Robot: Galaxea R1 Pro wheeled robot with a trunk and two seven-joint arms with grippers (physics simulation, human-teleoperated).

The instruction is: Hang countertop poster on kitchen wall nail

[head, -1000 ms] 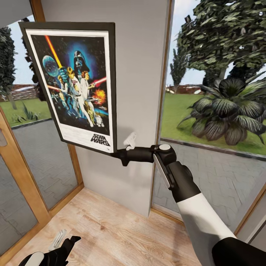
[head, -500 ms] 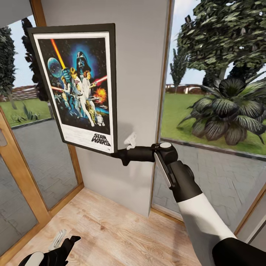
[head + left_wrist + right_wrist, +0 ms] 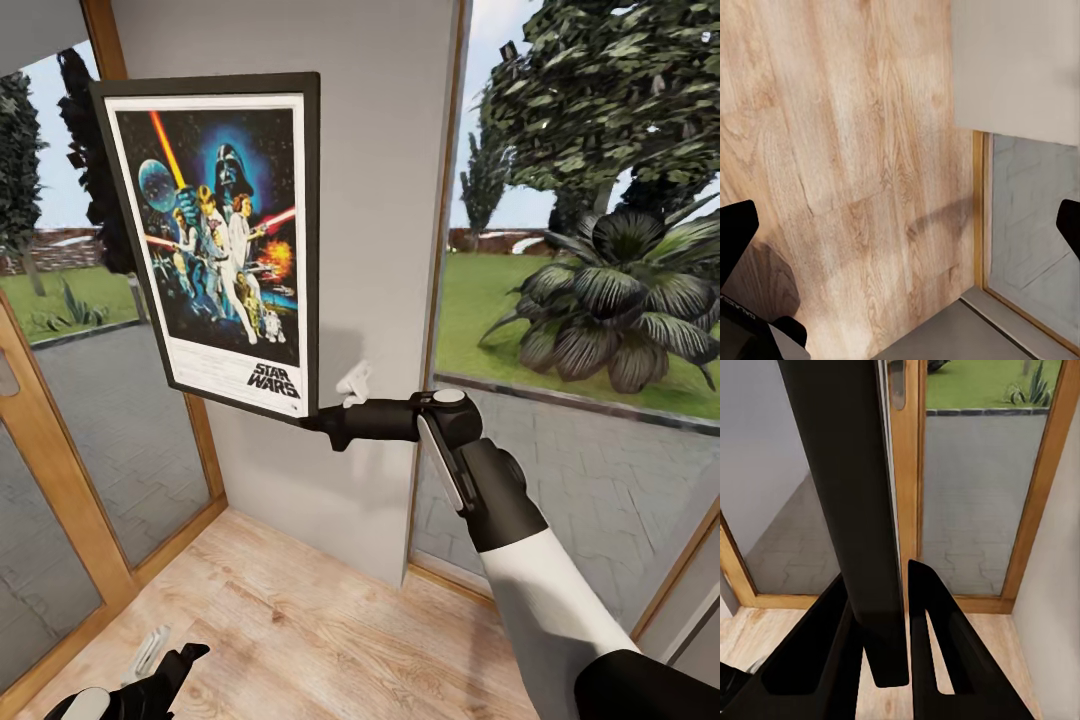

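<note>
The framed Star Wars poster (image 3: 225,245) hangs upright in the air, in front of the pale wall panel (image 3: 385,150) and overlapping its left edge. My right gripper (image 3: 316,416) is shut on the poster's lower right corner. In the right wrist view the black frame edge (image 3: 844,510) runs between the two fingers (image 3: 930,637). My left gripper (image 3: 165,655) sits well above the floor, and its fingers (image 3: 735,232) stand wide apart with nothing between them. The wall nail is hidden, and the kitchen countertop is out of view.
A wood-framed glazed door (image 3: 60,480) stands at the left and a tall window (image 3: 590,300) at the right of the wall panel. Light wooden floor (image 3: 300,620) lies below. Garden plants show outside.
The right gripper has carried the poster to the right, closer over the wall panel. The left gripper has dropped slightly.
</note>
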